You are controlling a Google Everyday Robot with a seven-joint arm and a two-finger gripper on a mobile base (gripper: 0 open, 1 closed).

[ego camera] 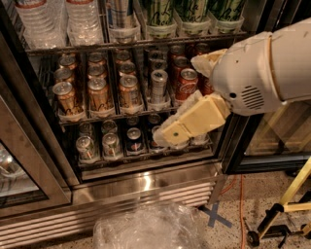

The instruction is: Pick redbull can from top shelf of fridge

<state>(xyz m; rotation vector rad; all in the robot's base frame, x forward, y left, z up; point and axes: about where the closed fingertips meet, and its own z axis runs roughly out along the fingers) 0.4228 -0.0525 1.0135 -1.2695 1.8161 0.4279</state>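
The redbull can (120,12), silver and blue, stands on the top shelf (141,44) of the fridge (146,182), between water bottles and green-and-white cans; its top is cut off by the picture's edge. My gripper (181,99) is lower and to the right, in front of the middle shelf's right end. Its two cream fingers are spread apart: the upper fingertip (201,61) is near the Coca-Cola cans (187,83) and the lower finger (189,121) reaches down over the bottom shelf. It holds nothing.
Water bottles (58,19) stand left of the can and green-and-white cans (194,12) right of it. Gold cans (97,92) fill the left part of the middle shelf. A glass door (19,160) stands open at right. A plastic bag (146,226) and a yellow stand (291,194) are on the floor.
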